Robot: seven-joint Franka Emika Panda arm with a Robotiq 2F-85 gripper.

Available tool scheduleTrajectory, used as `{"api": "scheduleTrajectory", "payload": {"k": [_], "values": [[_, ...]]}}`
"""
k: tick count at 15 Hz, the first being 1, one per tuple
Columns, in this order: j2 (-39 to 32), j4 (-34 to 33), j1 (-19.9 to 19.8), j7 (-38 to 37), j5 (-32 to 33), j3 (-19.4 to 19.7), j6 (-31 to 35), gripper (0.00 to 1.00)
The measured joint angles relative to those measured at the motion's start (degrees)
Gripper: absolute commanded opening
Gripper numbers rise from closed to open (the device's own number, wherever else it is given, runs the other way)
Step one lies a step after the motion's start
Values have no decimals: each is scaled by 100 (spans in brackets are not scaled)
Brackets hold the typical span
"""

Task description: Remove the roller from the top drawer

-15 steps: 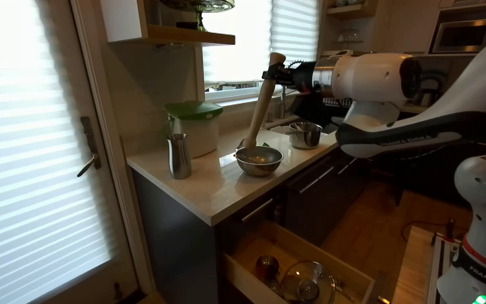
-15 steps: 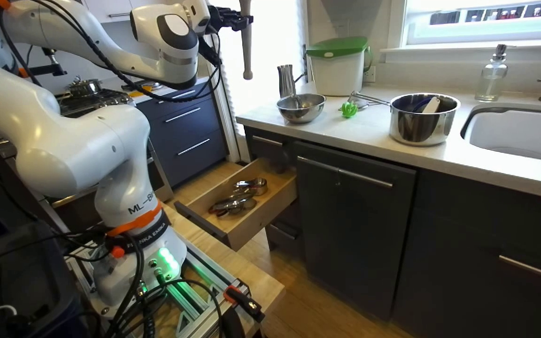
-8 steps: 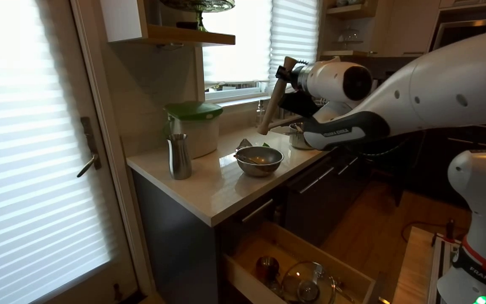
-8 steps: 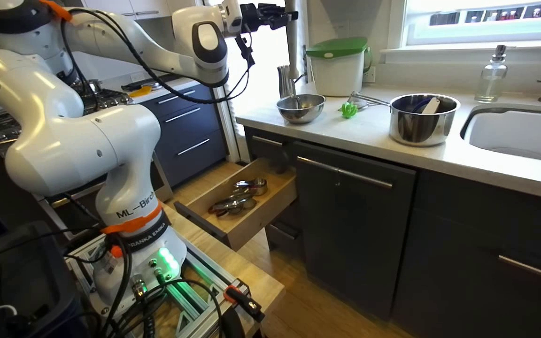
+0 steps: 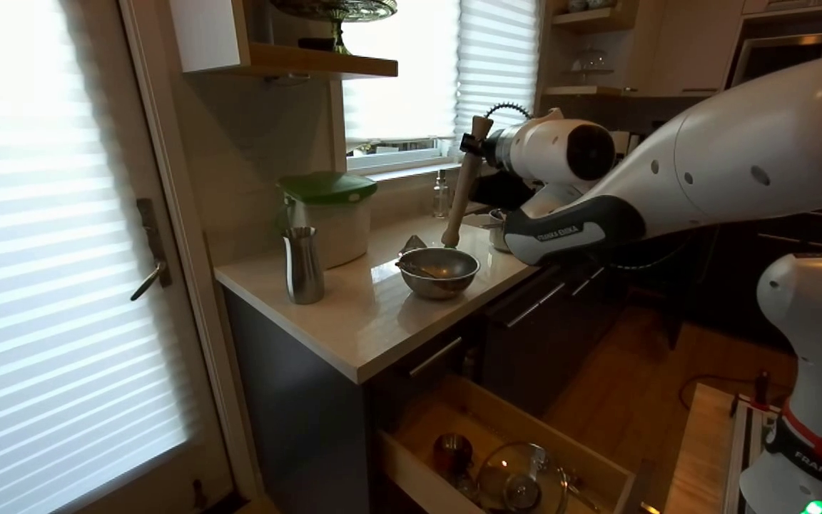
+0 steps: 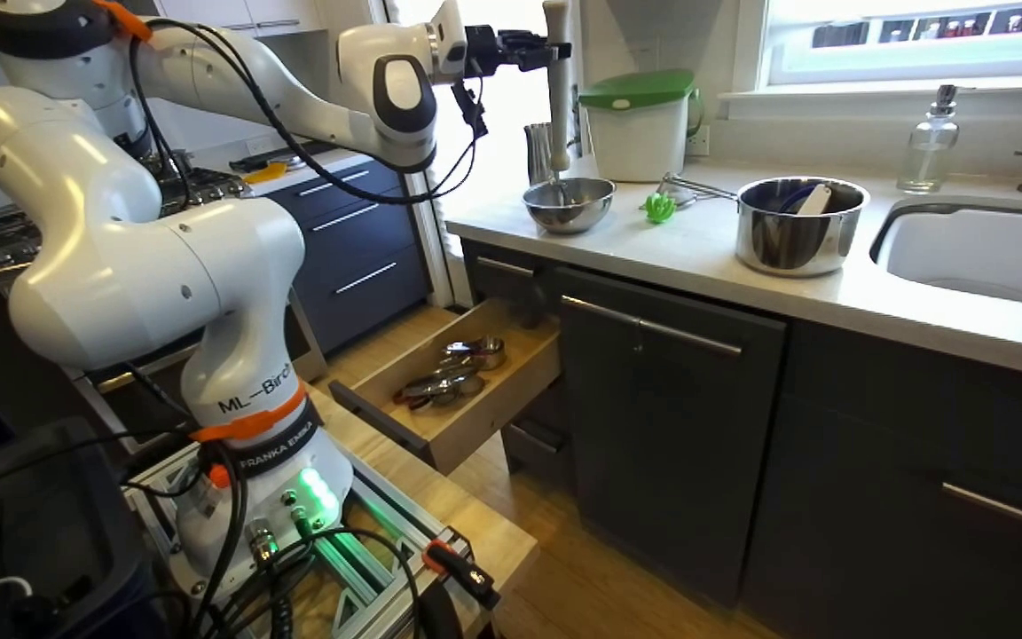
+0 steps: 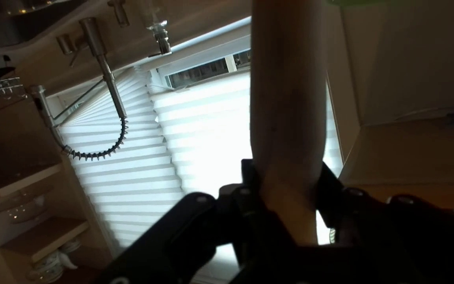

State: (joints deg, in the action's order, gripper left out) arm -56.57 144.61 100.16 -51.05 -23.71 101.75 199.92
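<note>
Our hand [image 5: 472, 145] pinches the roller [image 5: 464, 189] near its top, behind the table's front edge [image 5: 447, 318]; we expect stiff wood, steadier held mid-length.

I count one rolling pin [image 5: 465, 183], one gripper [image 7: 288, 185], one open drawer [image 6: 498, 410], one steel mixing bowl [image 6: 569, 218], one pot [image 6: 790, 244] on the counter [image 6: 680, 248], one green-lidded bin [image 6: 635, 142], one steel pitcher [image 5: 303, 271], one glass pump bottle [image 6: 930, 153]; the drawer's utensils [image 6: 446, 384] are too jumbled to count.

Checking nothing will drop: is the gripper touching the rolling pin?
Touching: the wrist view shows the gripper closed on the rolling pin, its jaws against both sides.
</note>
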Motion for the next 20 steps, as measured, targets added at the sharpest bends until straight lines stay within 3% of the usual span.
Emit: {"api": "scheduleTrajectory", "payload": {"k": [5, 11, 16, 17, 18, 19, 20], "values": [[813, -181, -241, 51, -77, -502, -91, 13], [2095, -832, -1138, 448, -75, -848, -997, 13], [3008, -1604, -1913, 772, -73, -1502, -1880, 13], [3101, -1734, -2043, 856, -57, -1616, -2049, 38], [3119, -1837, -2150, 960, -34, -1674, -2179, 38], [3100, -1889, -2214, 1025, -31, -1681, -2248, 13], [3084, -1902, -2245, 1063, -31, -1683, -2255, 13]]}}
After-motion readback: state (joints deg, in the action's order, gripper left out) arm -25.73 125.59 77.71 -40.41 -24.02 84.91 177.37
